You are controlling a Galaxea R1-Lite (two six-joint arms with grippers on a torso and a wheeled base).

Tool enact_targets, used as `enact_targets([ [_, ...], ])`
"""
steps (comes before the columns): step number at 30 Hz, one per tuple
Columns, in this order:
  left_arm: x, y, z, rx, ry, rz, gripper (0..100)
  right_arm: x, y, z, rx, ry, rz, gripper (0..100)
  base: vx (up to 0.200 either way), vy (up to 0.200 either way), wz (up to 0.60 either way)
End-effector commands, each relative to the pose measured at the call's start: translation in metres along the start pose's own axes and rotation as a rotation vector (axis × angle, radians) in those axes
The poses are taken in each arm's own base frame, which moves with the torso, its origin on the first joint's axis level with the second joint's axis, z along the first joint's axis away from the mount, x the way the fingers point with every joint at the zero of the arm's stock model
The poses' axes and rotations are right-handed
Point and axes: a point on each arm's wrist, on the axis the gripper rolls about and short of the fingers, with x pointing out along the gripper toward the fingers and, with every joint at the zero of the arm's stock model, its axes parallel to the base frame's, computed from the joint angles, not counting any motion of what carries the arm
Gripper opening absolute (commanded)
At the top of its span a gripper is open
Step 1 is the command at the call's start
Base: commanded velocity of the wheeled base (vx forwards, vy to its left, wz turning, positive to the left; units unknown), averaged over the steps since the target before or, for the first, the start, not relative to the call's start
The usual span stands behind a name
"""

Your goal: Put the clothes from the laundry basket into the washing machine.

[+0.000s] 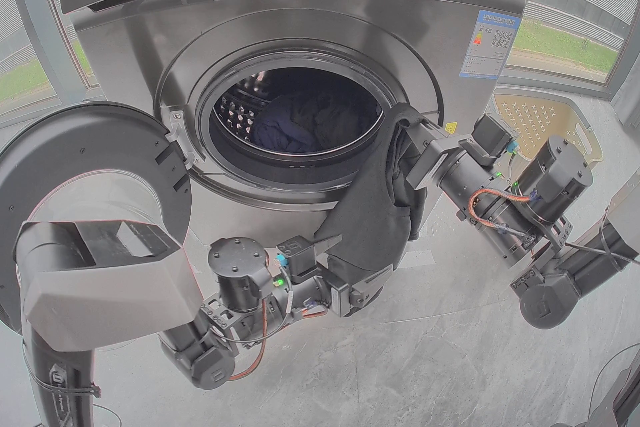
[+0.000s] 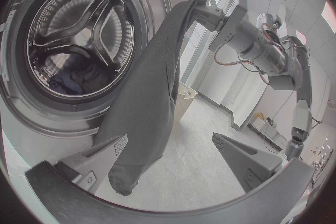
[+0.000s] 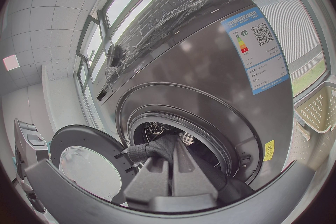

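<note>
The washing machine [image 1: 413, 28] stands right in front of both grippers, with its round opening just ahead of the right gripper [image 3: 170, 161] and above the left gripper [image 2: 168, 136]. Its door [image 1: 87, 161] hangs swung fully open, out beyond the left gripper on the side away from the right one. The laundry basket [image 1: 547, 118], pale and perforated, sits on the floor beside the machine, behind the right gripper and past that arm's wrist.

I have the dark garment [image 1: 373, 208] pinched in the right gripper, whose fingers are pressed together on its top edge at the rim of the opening. From there the cloth drapes down outside the drum, along the machine's front, to the left gripper below. That gripper's fingers [image 2: 105, 154] are spread wide, and the garment's lower end hangs in the gap, close against one finger; I cannot tell whether it touches.

Deeper in the drum, beyond the right gripper's tips, lies a small heap of dark clothes [image 1: 300, 118] on the drum's floor.
</note>
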Motion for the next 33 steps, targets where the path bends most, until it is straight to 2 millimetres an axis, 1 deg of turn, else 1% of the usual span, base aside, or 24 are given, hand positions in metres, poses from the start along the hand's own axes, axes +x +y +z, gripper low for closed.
enact_targets([
  [1,0.035,-0.003,-0.022,0.000,-0.027,-0.001,100,0.000,0.002,0.000,0.002,0.000,0.005,0,0.000,0.000,0.00],
  [4,0.044,-0.002,-0.025,-0.008,-0.042,-0.008,100,0.000,0.002,0.000,0.002,0.000,0.003,0,0.000,0.000,0.00],
  [7,0.052,-0.007,-0.030,-0.021,-0.046,-0.022,100,0.000,0.001,0.000,0.003,0.000,0.002,0,0.000,0.000,0.00],
  [14,0.072,-0.002,-0.042,-0.040,-0.079,-0.027,100,0.000,0.001,-0.001,0.011,0.002,-0.005,0,0.000,0.000,0.00],
  [16,0.077,0.003,-0.045,-0.040,-0.091,-0.015,100,0.000,0.001,-0.001,0.011,0.000,-0.005,0,0.000,0.000,0.00],
  [17,0.078,0.004,-0.045,-0.039,-0.093,-0.012,100,0.000,0.001,-0.001,0.011,0.000,-0.005,0,0.000,0.000,0.00],
  [18,0.083,0.008,-0.043,-0.038,-0.111,0.025,100,0.000,0.001,-0.001,0.013,0.000,-0.005,0,0.000,0.000,0.00],
  [21,0.085,0.019,-0.040,-0.035,-0.125,0.097,100,0.000,0.001,0.000,0.014,-0.001,-0.004,0,0.000,0.000,0.00],
  [25,0.087,0.027,-0.034,-0.026,-0.131,0.128,100,0.000,0.004,-0.001,0.021,0.000,0.001,0,0.000,0.000,0.00],
  [33,0.091,0.024,-0.032,-0.008,-0.136,0.130,100,0.000,0.004,-0.001,0.020,0.001,0.001,0,0.000,0.000,0.00],
])
